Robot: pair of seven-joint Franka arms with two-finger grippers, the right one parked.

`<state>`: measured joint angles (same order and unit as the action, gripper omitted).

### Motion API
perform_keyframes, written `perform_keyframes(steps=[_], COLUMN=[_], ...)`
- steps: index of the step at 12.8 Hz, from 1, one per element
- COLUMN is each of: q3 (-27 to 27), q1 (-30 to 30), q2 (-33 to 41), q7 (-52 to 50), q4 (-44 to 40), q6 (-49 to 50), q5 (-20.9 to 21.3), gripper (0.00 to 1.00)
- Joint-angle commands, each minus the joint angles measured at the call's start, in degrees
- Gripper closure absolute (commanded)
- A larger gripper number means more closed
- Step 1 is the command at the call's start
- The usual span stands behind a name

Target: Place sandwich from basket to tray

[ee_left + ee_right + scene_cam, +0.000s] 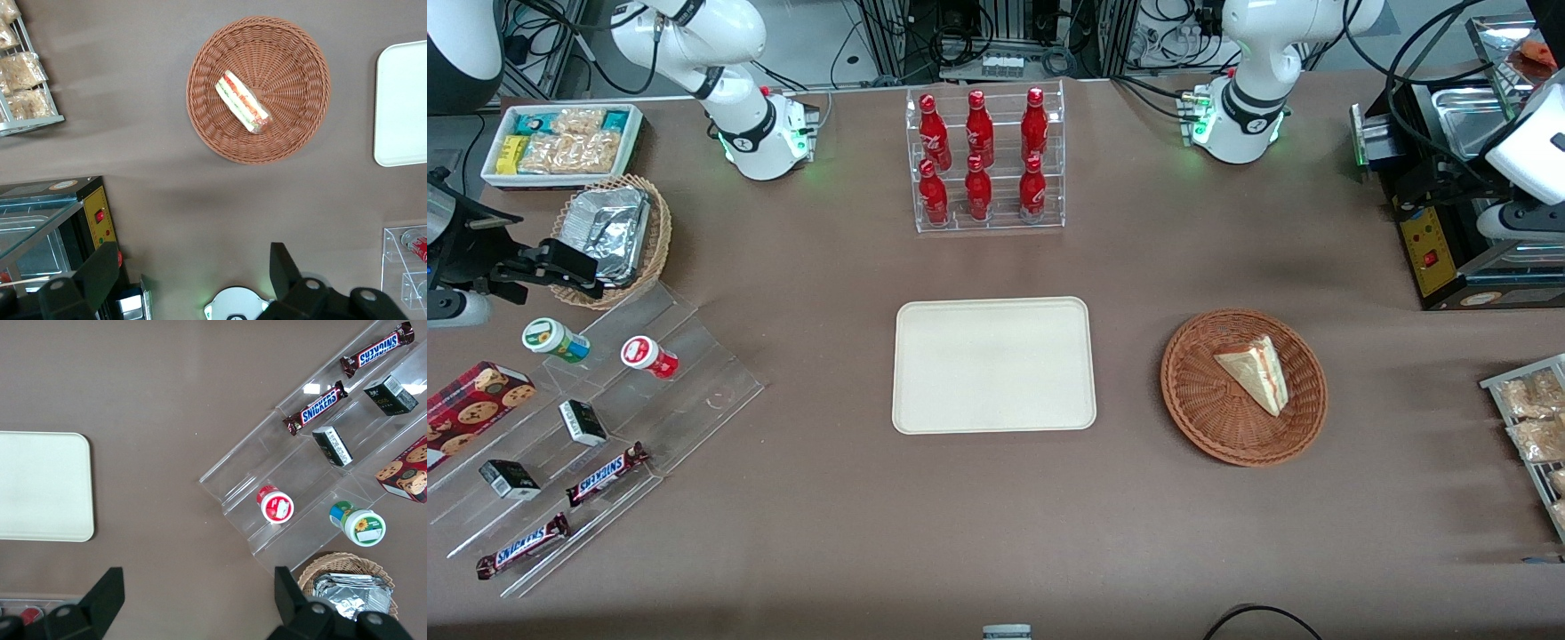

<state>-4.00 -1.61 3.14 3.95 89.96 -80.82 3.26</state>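
The sandwich (1258, 372), a pale bread wedge with red, orange and green filling, lies in the round reddish-brown wicker basket (1209, 418) toward the working arm's end of the table. Both show in the left wrist view: sandwich (242, 102), basket (293, 67). The cream rectangular tray (993, 364) lies bare beside the basket at mid-table, and its edge shows in the left wrist view (403, 100). My left gripper (192, 252) is open and empty, high above the table, farther from the front camera than the basket. In the front view the working arm's white wrist (1529, 151) hangs over the black machine.
A black machine with a yellow panel (1432, 240) stands below the gripper. A wire rack of packaged snacks (1534, 418) is at the table's edge beside the basket. A clear rack of red bottles (987, 160) stands farther from the front camera than the tray.
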Motion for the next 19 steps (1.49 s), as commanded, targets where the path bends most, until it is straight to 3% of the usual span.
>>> perform_keyframes(steps=[1, 8, 12, 14, 19], q3=[0.49, 0.57, 0.49, 0.49, 0.31], q1=[0.39, 0.03, 0.56, 0.56, 2.84], q2=[-1.38, -5.68, -7.35, -8.32, -9.2], q7=[0.08, -1.22, -17.7, -20.11, -36.17], q4=[-2.5, -1.02, 7.06, 9.08, 21.9], q6=[1.02, -1.08, -10.39, -14.17, -33.92], q5=[-0.71, -0.18, -2.02, -2.29, -2.29], gripper=[0.0, 0.0, 0.0, 0.0, 0.0])
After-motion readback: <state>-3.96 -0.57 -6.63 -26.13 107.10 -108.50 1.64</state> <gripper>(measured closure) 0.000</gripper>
